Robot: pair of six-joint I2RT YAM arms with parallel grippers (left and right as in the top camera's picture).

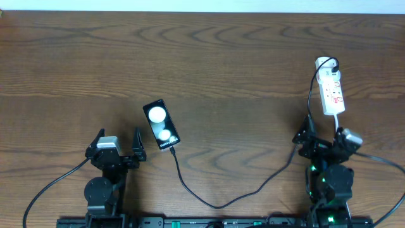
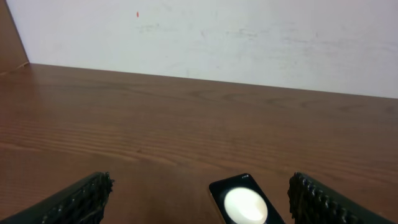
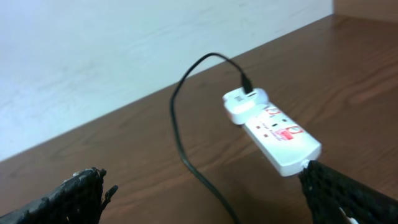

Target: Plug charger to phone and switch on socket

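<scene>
Centrally, glossy black phone [image 1: 161, 125] with two white spots.

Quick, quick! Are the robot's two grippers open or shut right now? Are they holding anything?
Left gripper: open, holding nothing.
Right gripper: open, holding nothing.

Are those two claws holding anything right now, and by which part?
Nothing is held. The left end effector and right end effector both stand open and empty.
</scene>
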